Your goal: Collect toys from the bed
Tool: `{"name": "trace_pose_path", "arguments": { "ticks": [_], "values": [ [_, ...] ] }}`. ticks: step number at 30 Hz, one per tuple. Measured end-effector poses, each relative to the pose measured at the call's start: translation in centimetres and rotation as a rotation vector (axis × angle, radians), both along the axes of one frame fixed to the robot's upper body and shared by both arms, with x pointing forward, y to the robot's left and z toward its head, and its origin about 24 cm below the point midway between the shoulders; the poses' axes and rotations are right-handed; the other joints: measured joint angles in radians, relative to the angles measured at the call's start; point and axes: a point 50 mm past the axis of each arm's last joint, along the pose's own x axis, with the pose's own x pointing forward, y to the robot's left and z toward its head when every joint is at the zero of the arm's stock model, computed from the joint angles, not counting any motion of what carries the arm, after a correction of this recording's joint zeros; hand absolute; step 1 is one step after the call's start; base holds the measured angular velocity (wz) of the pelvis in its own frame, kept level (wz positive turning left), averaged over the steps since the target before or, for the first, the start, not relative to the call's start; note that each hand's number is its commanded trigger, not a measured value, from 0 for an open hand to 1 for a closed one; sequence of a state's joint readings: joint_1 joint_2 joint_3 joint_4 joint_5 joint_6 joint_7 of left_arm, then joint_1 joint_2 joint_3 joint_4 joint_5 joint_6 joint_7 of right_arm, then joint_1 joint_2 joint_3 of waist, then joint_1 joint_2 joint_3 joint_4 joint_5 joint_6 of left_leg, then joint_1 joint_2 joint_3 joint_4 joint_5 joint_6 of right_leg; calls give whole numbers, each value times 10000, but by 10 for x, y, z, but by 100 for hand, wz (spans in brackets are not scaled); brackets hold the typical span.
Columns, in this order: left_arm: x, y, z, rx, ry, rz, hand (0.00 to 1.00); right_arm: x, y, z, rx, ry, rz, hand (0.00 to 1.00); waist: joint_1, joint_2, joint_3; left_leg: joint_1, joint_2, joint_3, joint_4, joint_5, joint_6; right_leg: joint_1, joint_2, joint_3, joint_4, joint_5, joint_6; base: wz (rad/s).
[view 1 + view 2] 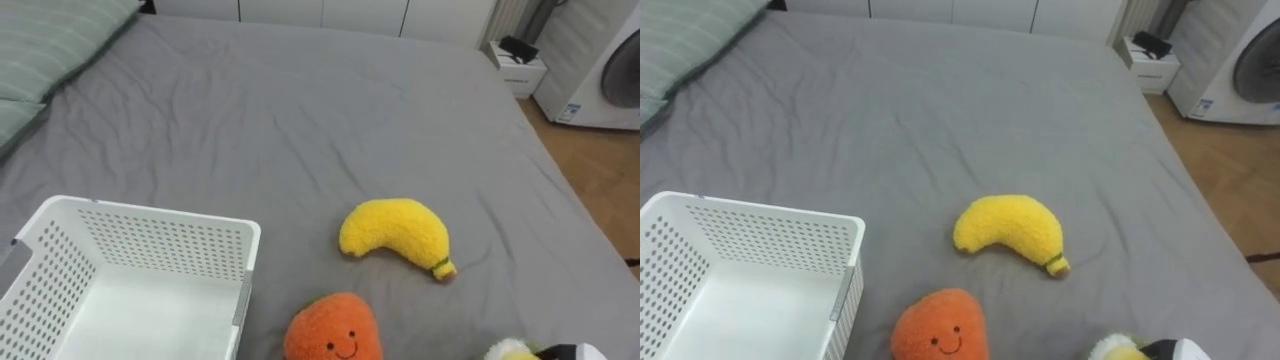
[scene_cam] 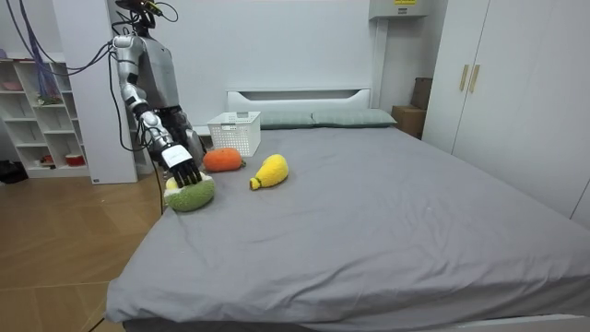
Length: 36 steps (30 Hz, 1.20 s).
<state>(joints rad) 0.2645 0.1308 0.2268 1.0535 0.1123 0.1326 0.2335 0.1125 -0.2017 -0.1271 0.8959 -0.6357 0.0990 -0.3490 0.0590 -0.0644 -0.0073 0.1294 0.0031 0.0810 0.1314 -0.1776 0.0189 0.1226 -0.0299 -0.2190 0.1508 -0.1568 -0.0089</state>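
Green plush toy [image 2: 192, 195] lies at five o'clock near the edge of the bed [image 2: 369, 212], our right hand [image 2: 183, 169] on it; we cannot tell its grip. Loosely held, it may tumble off before reaching the basket [image 1: 130, 270] at eight.

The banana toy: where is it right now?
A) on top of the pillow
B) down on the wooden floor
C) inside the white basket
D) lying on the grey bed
D: the banana toy lies on the grey bed, to the right of the white basket and apart from it, not inside it.
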Motion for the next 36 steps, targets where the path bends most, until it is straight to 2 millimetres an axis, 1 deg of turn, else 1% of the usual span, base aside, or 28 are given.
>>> {"name": "trace_pose_path", "arguments": {
  "ticks": [6,9,13,15,16,17,18,20,21,23,24,26,29,31,34,36],
  "values": [
    [4,-1,0,-13,-63,-177,0,2,3,1,-483,-242,283,100,30,51,24,-13,-9,-19,19,-1,0,-33,14,-7,-15,-2,3,0],
    [7,-1,0,8,-235,-256,0,7,3,4,-763,-460,472,100,8,67,30,-73,-7,-34,19,0,1,-71,-10,-11,6,-5,5,0],
    [14,0,1,12,-602,-342,0,21,4,14,-940,-1155,836,100,1,44,41,-217,-3,-13,54,5,2,-211,-25,-57,39,9,-5,0],
    [15,0,1,-58,-658,-345,0,31,5,22,-943,-1721,994,100,-12,34,62,-212,-5,-14,52,6,3,-212,-27,-59,31,7,-3,0],
    [15,0,1,-134,-688,-328,0,38,6,27,-900,-2179,1095,100,-5,53,97,-213,-6,-15,40,6,3,-217,-26,-55,24,7,-3,0],
    [16,0,1,-187,-745,-324,0,45,7,33,-866,-2619,1140,100,-15,55,110,-220,-6,-17,35,7,3,-224,-28,-55,17,6,-1,0],
    [16,0,1,-207,-792,-270,0,49,7,36,-868,-2818,1152,100,-23,58,114,-222,-5,-24,26,7,3,-236,-29,-55,19,4,3,0],
    [16,0,2,-251,-944,-131,0,62,9,50,-876,-3708,1219,100,-39,66,119,-228,-9,-31,20,7,3,-239,-29,-61,17,-2,8,0],
    [15,0,2,-268,-963,-47,0,65,9,55,-883,-3973,1223,100,-38,69,120,-228,-9,-28,20,7,3,-233,-28,-66,15,-2,8,3],
    [16,-1,1,-280,-994,-42,0,78,11,74,-849,-4984,1301,100,-59,22,125,-252,-42,-42,30,8,2,-242,-31,-91,12,-4,11,2],
    [16,-1,1,-280,-1007,-46,0,82,12,80,-841,-5241,1387,100,-74,16,123,-285,-42,-39,39,8,2,-267,-31,-91,14,-5,12,0],
    [15,-1,1,-278,-1001,-57,0,95,16,103,-806,-6399,1612,100,-156,-28,108,-335,-15,-38,50,9,3,-328,-34,-93,21,-4,11,0],
    [15,-1,1,-293,-1001,-50,0,103,21,121,-487,-7393,1737,100,-257,-62,114,-402,-6,-33,39,8,3,-395,-31,-88,6,-3,10,0],
    [16,-1,1,-375,-1023,-49,0,106,23,128,-253,-7676,1814,100,-285,-98,87,-462,-7,-16,31,8,4,-451,-33,-78,14,-2,11,0],
    [16,-3,0,-507,-1083,199,0,111,28,141,243,-8222,1915,100,-304,-45,104,-504,-6,-10,25,10,6,-493,-29,-75,25,0,9,0],
    [19,-4,0,-566,-1170,266,0,113,29,145,388,-8344,1980,100,-315,-34,107,-511,-8,-5,24,10,6,-497,-31,-82,24,0,9,0]
  ]
}}
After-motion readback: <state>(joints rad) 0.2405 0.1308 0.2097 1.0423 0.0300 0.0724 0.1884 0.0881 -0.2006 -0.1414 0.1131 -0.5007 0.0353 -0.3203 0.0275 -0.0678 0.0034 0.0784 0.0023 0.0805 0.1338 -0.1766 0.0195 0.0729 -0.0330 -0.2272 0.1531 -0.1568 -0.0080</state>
